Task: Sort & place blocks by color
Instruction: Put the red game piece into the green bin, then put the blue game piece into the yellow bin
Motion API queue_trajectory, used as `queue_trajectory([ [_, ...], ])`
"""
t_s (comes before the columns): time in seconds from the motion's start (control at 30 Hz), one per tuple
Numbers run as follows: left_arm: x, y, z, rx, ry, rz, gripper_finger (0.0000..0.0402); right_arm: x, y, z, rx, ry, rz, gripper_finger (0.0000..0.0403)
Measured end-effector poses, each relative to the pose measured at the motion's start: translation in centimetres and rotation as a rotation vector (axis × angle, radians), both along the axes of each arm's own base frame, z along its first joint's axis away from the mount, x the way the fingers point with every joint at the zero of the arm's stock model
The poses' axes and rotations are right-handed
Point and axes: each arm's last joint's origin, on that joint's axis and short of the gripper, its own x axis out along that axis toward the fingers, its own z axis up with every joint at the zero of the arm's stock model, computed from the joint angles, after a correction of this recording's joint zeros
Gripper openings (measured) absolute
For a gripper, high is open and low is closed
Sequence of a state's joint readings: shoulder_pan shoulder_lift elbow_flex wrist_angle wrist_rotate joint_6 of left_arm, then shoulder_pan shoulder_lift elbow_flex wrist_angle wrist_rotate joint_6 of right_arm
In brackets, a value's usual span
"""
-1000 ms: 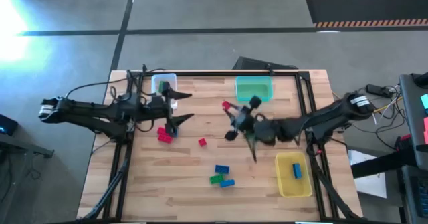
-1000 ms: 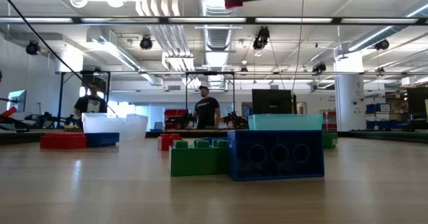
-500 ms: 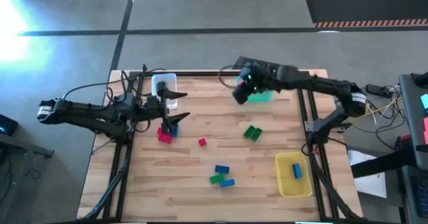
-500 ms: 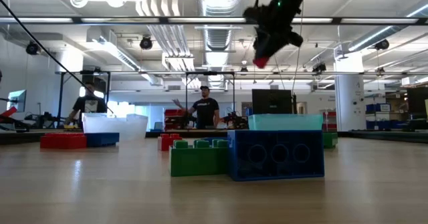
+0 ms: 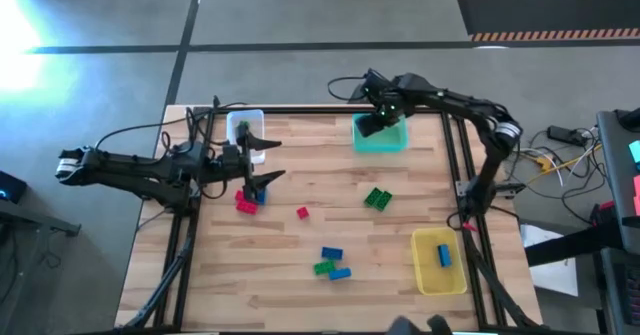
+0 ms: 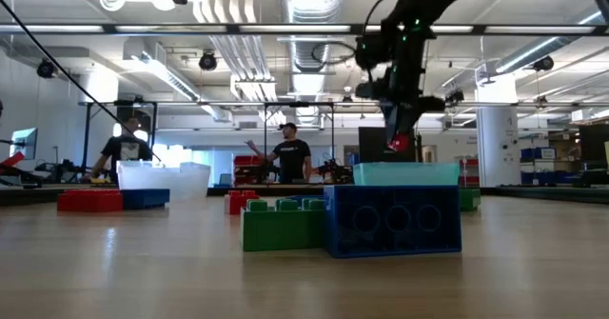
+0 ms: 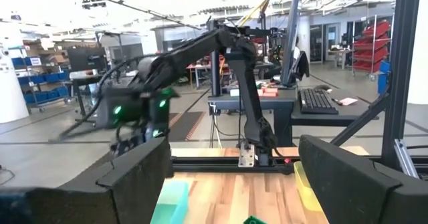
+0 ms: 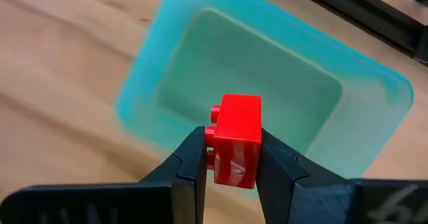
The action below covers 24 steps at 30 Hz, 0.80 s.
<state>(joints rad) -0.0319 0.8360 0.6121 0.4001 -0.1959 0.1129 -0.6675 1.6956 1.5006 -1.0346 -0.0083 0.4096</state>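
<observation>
**Red block over teal bin — release step**

Since half a second ago, right gripper (image 8: pixel 231 158) swung over teal bin (image 5: pixel 381 141), clamping red block (image 8: pixel 235 138). Lower first, then part fingers centrally (bin empty). Left gripper (image 5: pixel 262 159) waits, spread wide.

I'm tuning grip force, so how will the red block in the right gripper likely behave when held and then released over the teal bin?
The red block looks like rigid, glossy plastic, so it probably won't deform in the right gripper, though it may slip under light force. Small for its bulk, it is likely light. Dropped into the teal bin, its boxy shape should tumble briefly rather than roll.
</observation>
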Motion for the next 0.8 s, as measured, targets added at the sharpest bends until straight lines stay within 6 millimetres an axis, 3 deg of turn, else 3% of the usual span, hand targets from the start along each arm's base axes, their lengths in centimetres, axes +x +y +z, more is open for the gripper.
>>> queue_trajectory([
  [0.3, 0.0, 0.0, -0.1, 0.000, 0.003, 0.000, 0.0316, 0.5, -3.4, -4.7, 0.101, 0.056, 0.005, 0.0093],
  [0.53, 0.0, 0.0, -0.3, 0.000, 0.008, 0.000, 0.0316, 1.1, -4.0, -5.0, 0.080, 0.055, 0.034, 0.0110],
  [0.8, 0.0, 0.0, -0.4, 0.000, 0.007, 0.000, 0.0316, 1.1, -4.0, -4.9, 0.077, 0.053, 0.036, 0.0172],
])
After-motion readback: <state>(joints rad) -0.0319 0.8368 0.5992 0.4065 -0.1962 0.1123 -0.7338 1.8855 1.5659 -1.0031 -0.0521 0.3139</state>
